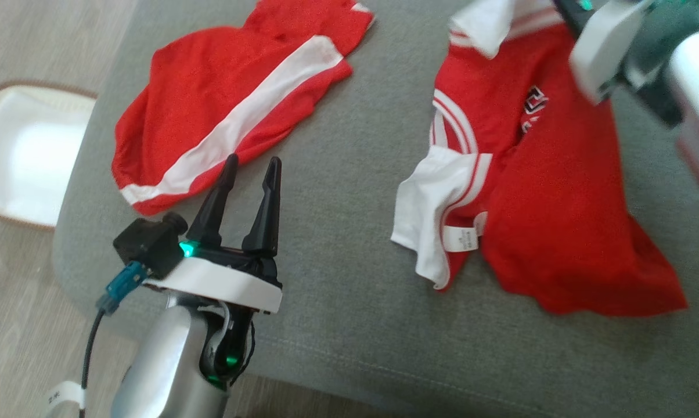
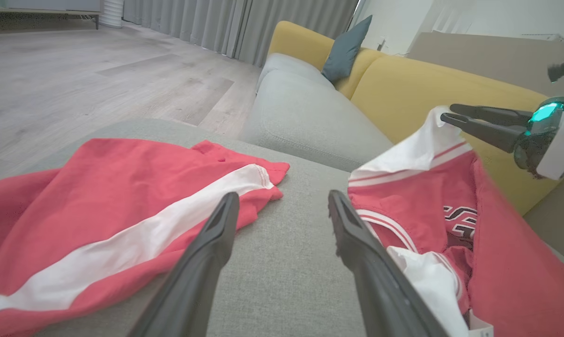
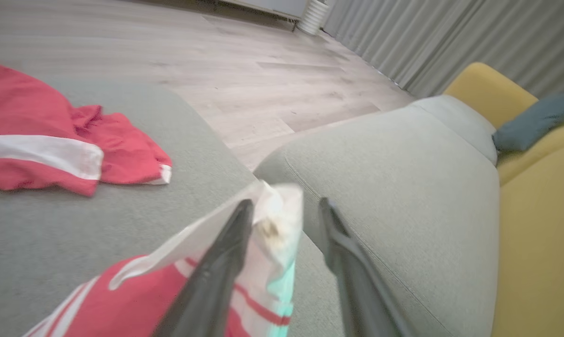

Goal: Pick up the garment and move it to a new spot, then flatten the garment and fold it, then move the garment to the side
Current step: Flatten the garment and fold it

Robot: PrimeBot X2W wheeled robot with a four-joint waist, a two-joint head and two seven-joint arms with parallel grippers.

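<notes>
Jersey (image 1: 558, 203) right of shorts (image 1: 210, 98), on cushion (image 1: 338, 232)

Grey ottoman (image 1: 349, 325), yellow sofa (image 2: 418, 89) w/ teal cushion (image 2: 347, 49), wood floor (image 2: 76, 70), grey curtains (image 2: 244, 23)

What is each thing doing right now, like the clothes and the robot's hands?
Shirt, crumpled on the grey cushion, one white sleeve lifted.
Shorts, lying rumpled, untouched.
Left gripper, open, empty, between the two clothes.
Right gripper, open, sleeve draped against one finger.
Pillow, leaning on the yellow backrest.
</notes>
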